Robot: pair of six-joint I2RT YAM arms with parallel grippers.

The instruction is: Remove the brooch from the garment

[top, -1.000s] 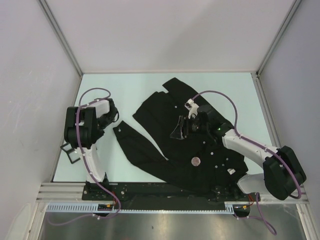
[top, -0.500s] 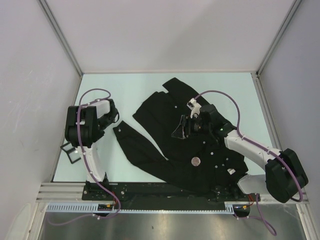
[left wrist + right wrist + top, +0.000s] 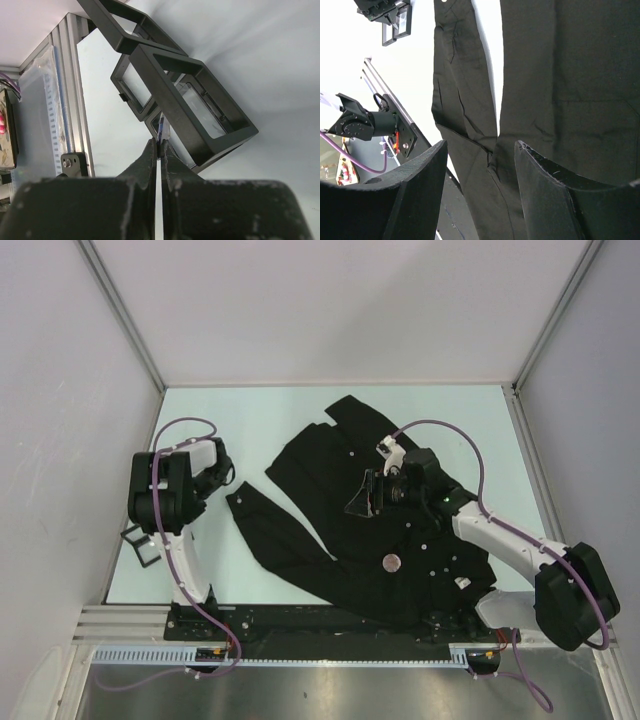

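The garment is a large black shirt with small white buttons, spread over the middle of the table. The brooch is a small round pale disc on the shirt's lower part. My right gripper hovers over the shirt, up and to the left of the brooch, open and empty. In the right wrist view its jaws stand wide apart over black cloth, and the brooch is out of view there. My left gripper is shut, off the shirt at the table's left edge.
A black frame with clear panes sits right at my left fingertips; it also shows in the top view. Grey walls enclose the table on three sides. An aluminium rail runs along the near edge.
My right arm has shifted slightly, its elbow moving right, with the open gripper staying over the same part of the shirt. The left arm has shifted slightly left.
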